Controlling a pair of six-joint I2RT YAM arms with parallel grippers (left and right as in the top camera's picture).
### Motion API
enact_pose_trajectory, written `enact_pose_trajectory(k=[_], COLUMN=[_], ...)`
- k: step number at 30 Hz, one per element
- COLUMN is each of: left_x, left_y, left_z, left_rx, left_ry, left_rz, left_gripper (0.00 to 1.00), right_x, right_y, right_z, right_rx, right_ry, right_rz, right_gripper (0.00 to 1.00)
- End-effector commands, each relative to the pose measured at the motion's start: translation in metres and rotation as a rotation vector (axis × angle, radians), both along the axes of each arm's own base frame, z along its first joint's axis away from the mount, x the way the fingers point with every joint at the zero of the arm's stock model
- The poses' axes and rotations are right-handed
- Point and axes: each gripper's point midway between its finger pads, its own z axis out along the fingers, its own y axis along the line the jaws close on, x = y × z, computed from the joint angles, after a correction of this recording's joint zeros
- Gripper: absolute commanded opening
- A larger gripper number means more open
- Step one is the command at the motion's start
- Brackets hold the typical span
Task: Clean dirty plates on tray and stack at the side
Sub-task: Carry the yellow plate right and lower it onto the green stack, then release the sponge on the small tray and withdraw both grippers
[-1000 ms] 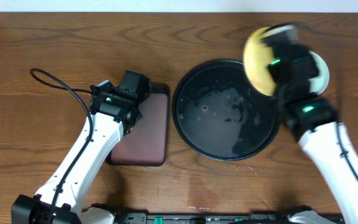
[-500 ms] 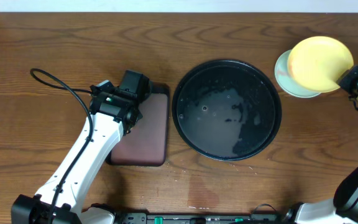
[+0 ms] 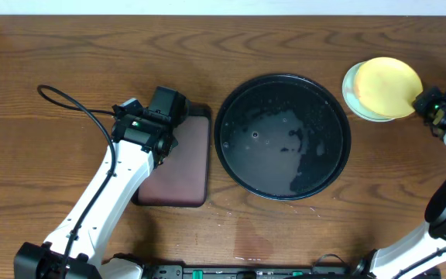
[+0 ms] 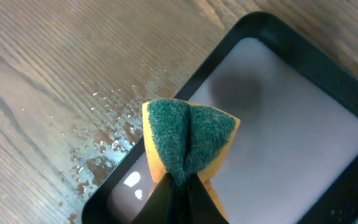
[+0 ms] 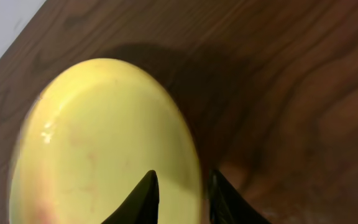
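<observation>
Now pale yellow round plate (image 3: 384, 87) has been lowered over light-blue plate (image 3: 349, 90) beside glossy black round tray (image 3: 217, 136), rim just let go by right gripper (image 5: 179, 186), green-yellow sponge (image 4: 190, 140) clamped by left gripper (image 4: 179, 186).

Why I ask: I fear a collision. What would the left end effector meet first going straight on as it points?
Probably the floor of the brown rectangular tray, the gripped sponge touching before the left end effector itself; depth is unclear.
</observation>
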Motion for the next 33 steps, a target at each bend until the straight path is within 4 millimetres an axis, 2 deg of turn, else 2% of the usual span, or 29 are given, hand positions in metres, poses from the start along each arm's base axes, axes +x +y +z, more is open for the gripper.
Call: enact_pose_trajectory(k=[1, 7, 13, 19, 21, 25, 26, 28, 33], left_x=[0.002, 0.002, 0.001, 0.004, 0.011, 0.019, 0.017, 0.015, 0.016], left_y=[0.001, 0.001, 0.001, -0.001, -0.011, -0.044, -0.048, -0.048, -0.048], left_z=[0.001, -0.001, -0.012, -0.022, -0.028, -0.047, -0.053, -0.057, -0.062], left_rx=[-0.005, -0.004, -0.005, -0.007, -0.033, -0.171, -0.199, -0.187, -0.150], left_ry=[-0.013, -0.011, -0.014, -0.021, -0.029, -0.047, -0.047, -0.037, -0.015], left_rz=[0.013, 0.013, 0.013, -0.027, -0.104, -0.266, -0.279, -0.303, -0.389], left_gripper=[0.08, 0.08, 0.08, 0.08, 0.08, 0.08, 0.12, 0.15, 0.15], right_x=[0.013, 0.023, 0.012, -0.016, -0.025, -0.043, -0.052, -0.062, -0.087], right_y=[0.022, 0.062, 0.106, 0.155, 0.171, 0.206, 0.224, 0.243, 0.289], right_z=[0.008, 0.045, 0.086, 0.132, 0.145, 0.163, 0.170, 0.176, 0.199], right_rx=[0.051, 0.144, 0.114, 0.057, 0.059, 0.067, 0.059, 0.072, 0.089], right_ry=[-0.056, -0.188, -0.220, -0.220, -0.223, -0.221, -0.220, -0.220, -0.264], right_rz=[0.097, 0.289, 0.450, 0.583, 0.614, 0.685, 0.738, 0.785, 0.914], right_gripper=[0.32, 0.29, 0.34, 0.39, 0.39, 0.40, 0.38, 0.34, 0.35])
